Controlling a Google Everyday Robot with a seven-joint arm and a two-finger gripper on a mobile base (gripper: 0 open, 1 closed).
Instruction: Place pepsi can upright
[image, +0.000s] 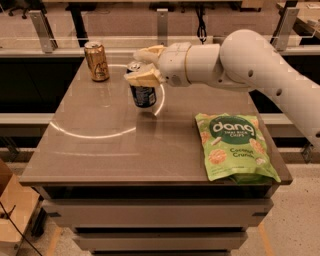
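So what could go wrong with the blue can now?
1. The gripper is opening around the pepsi can near its top, and the can looks a little tilted. If it is let go like this, it might tip over and roll.
2. The gold can stands close by on the table. A sideways swing might knock it over.
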